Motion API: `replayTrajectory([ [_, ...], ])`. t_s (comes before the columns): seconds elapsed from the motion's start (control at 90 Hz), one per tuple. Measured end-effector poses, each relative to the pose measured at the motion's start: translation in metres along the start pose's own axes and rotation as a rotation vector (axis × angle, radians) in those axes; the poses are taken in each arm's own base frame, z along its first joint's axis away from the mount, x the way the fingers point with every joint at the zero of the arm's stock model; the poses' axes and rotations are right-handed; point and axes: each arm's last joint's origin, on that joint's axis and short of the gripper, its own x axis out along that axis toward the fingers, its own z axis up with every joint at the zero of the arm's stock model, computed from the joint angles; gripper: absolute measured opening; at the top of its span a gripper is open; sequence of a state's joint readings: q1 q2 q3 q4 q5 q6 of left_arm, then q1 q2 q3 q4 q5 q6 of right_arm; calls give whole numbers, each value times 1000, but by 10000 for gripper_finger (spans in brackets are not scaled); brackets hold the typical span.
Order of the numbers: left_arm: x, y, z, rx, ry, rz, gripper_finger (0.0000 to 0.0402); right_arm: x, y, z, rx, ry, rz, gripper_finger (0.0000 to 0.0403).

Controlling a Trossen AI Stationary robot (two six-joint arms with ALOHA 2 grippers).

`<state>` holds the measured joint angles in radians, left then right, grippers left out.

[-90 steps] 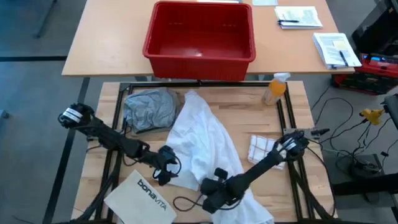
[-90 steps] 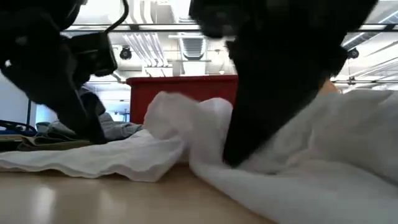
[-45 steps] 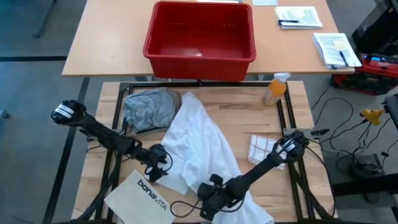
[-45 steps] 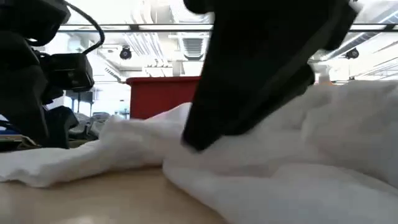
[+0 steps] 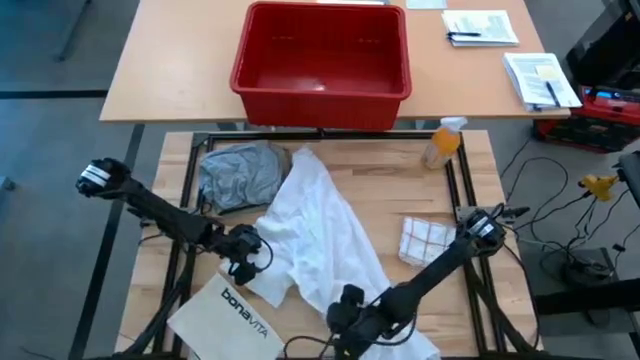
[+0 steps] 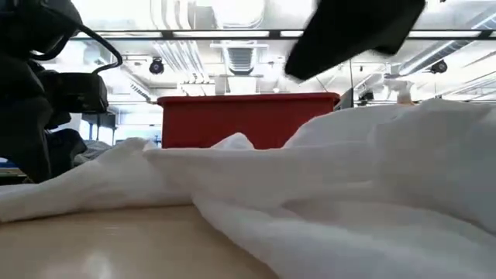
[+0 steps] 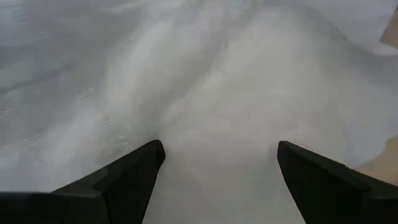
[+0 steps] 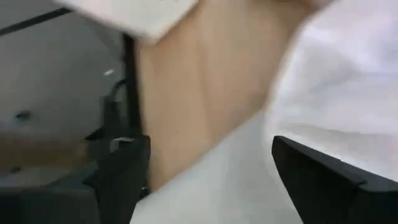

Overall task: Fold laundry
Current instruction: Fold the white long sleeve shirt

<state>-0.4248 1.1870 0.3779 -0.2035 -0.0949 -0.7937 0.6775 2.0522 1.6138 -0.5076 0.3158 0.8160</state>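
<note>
Your white shirt [image 5: 320, 235] lies crumpled across the centre of the high view, running from just below the red bin [image 5: 321, 62] down to the bottom edge. The grey T-shirt [image 5: 240, 175] sits bunched at its upper left, touching it.

Left gripper [image 5: 245, 255] is at the shirt's left edge, centre-left of frame, just above the white bonavita bag [image 5: 225, 315]. In the left wrist view its fingers [image 7: 134, 171] stand spread w/ white cloth filling the gap between them; can't tell if cloth is actually caught.

Right gripper [image 5: 345, 312] is at bottom centre, raised above the shirt's lower end. In the right wrist view its fingers [image 8: 314, 171] are spread wide over white cloth and bare wood.

Checked cloth [image 5: 420, 240] lies right of the shirt, apart from it. Spray bottle [image 5: 442, 142] stands at the table's upper right.
</note>
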Motion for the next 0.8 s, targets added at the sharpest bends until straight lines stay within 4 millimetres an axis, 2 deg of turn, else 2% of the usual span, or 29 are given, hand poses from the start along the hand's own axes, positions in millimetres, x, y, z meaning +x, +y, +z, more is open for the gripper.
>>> replayTrajectory([
  [0.1, 0, 0, 0, 4, -1, -1, 311, -18, 3, -19, 59, 51, -88, 309],
  [0.189, 0, 0, 0, 7, -1, -1, 311, -22, 0, -43, 170, 81, -175, 287],
  [0.289, -1, 0, 0, 15, -1, -1, 311, -33, 1, -63, 321, 17, -193, 263],
  [0.389, -1, 0, 0, 20, -1, -2, 311, -46, 11, -83, 448, -83, -130, 246],
  [0.511, -1, 0, 0, 21, -4, -4, 311, -47, 15, -108, 519, -133, -99, 229],
  [0.8, -1, 0, 1, 19, -15, -2, 311, -32, -4, -133, 581, -149, -158, 193],
])
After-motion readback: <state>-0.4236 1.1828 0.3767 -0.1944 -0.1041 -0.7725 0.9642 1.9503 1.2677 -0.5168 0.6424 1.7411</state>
